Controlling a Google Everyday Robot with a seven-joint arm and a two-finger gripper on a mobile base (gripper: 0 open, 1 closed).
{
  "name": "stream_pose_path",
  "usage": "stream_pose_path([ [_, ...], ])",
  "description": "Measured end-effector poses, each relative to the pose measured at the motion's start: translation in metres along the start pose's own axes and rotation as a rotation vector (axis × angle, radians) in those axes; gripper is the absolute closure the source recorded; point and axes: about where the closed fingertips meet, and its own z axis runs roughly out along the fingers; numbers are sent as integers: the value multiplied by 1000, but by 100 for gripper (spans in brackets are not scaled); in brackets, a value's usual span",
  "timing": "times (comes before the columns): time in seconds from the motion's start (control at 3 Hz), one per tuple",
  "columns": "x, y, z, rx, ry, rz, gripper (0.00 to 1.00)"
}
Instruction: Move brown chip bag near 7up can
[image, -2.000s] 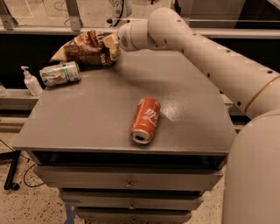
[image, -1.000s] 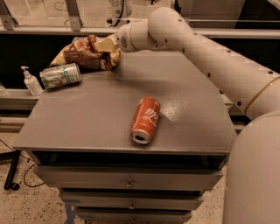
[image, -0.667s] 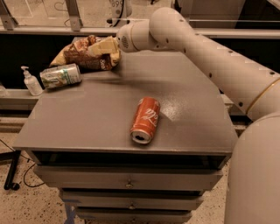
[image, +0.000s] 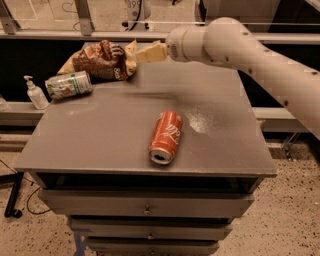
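Observation:
The brown chip bag (image: 99, 61) lies crumpled at the table's far left corner. The 7up can (image: 68, 84) lies on its side right next to it, just in front and to the left, touching or almost touching. My gripper (image: 142, 53) hovers just right of the bag's tan end, a little above the table. Its fingers are open and hold nothing. The arm reaches in from the upper right.
A red Coca-Cola can (image: 165, 137) lies on its side near the middle front of the grey table (image: 100, 140). A small white pump bottle (image: 35, 93) stands on a ledge left of the table. Drawers sit below the tabletop. A rail runs behind the table.
My gripper has let go of the brown chip bag and pulled back to the right. The bag now rests beside the 7up can. Both cans have not moved.

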Motion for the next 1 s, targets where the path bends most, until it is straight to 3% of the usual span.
stream_pose_path([
  [0.67, 23, -118, -125, 226, -90, -176, 0],
  [1.0, 19, -135, -144, 267, -96, -241, 0],
])
